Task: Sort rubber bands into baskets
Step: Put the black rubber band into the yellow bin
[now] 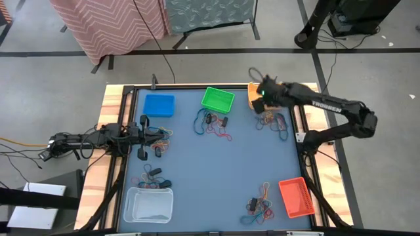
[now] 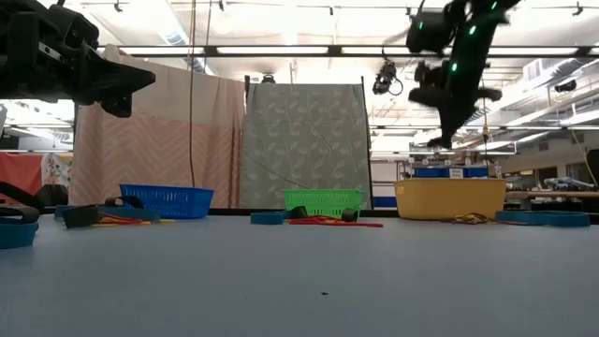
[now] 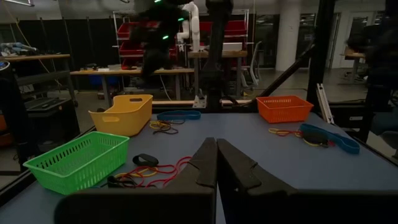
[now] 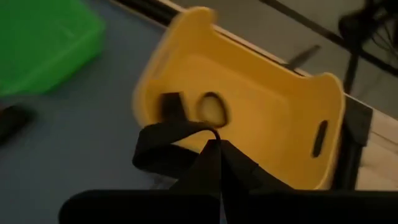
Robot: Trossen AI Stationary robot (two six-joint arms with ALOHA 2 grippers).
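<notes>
right gripper (image 4: 214,146): above yellow basket (image 4: 261,106) at far right corner, jaws clamped on wide black band (image 4: 163,146)
left gripper (image 3: 216,152): raised over table's (image 1: 216,170) left edge, jaws together, empty
bands (image 1: 213,124): loose piles near green basket (image 1: 218,99), beside yellow basket, by red basket (image 1: 295,198), near white basket (image 1: 149,204)
blue basket (image 1: 159,105): far left

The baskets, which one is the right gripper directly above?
The yellow basket at the table's far right corner. The right gripper hangs over it, shut on a black band; the green basket sits beside it, the other baskets farther off.
</notes>
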